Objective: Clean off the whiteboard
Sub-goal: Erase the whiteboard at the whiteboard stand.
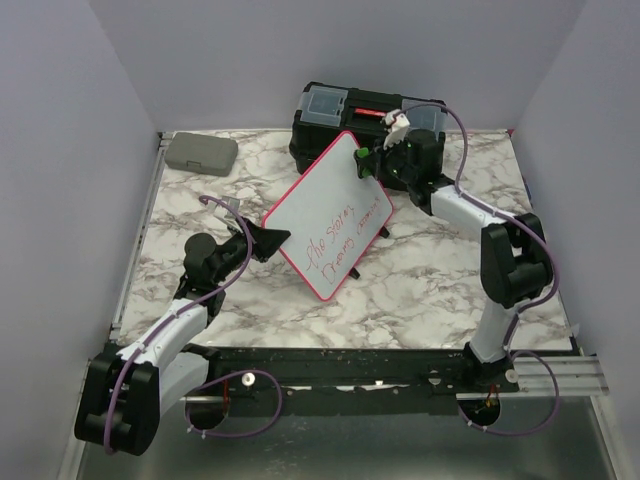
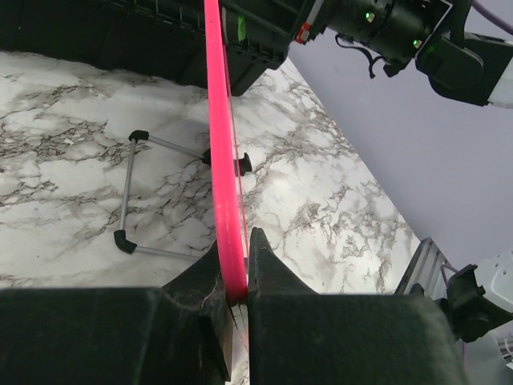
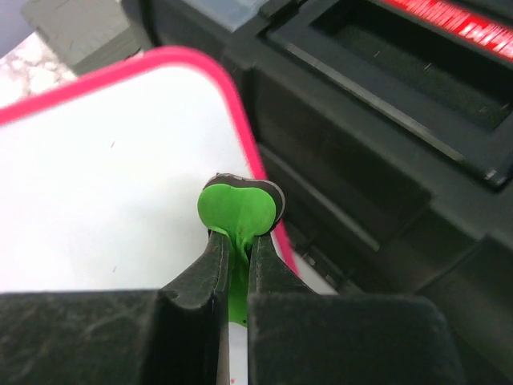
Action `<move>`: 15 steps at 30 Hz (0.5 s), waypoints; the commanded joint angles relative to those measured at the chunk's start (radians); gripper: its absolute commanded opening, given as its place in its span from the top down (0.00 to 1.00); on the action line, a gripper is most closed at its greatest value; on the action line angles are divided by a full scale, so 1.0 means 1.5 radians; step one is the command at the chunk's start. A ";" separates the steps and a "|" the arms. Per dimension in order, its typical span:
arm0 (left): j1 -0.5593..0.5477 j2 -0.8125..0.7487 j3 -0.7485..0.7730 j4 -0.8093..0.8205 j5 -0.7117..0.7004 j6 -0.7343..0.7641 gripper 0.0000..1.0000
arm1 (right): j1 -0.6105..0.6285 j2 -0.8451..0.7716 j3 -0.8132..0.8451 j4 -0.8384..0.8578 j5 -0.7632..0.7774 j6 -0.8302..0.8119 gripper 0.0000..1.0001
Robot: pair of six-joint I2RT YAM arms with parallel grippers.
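The left gripper (image 2: pixel 236 269) is clamped on the pink frame of the whiteboard (image 2: pixel 221 144), its two black fingers pressed to either side of it. The board is seen edge-on, a thin pink strip rising from the fingers to the top of the view. A wire stand (image 2: pixel 127 196) with black tips juts from it and rests on the marbled worktop (image 2: pixel 321 200). A black toolbox (image 2: pixel 144 40) stands behind. The right arm (image 2: pixel 401 28), showing green lights, reaches in beyond the worktop's edge.
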State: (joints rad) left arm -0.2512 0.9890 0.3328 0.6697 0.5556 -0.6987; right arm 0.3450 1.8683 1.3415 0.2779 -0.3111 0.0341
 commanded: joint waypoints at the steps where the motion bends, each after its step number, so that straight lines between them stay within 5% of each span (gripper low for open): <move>1: -0.027 -0.002 -0.002 -0.019 0.136 0.076 1.00 | 0.035 -0.031 -0.076 -0.007 -0.104 0.003 0.99; 15: -0.028 0.002 0.003 -0.016 0.134 0.070 1.00 | 0.259 -0.152 -0.152 -0.003 -0.082 -0.017 0.99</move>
State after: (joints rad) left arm -0.2527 0.9886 0.3347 0.6743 0.5682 -0.6811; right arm 0.6575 1.6554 1.1633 0.2924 -0.4164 0.0242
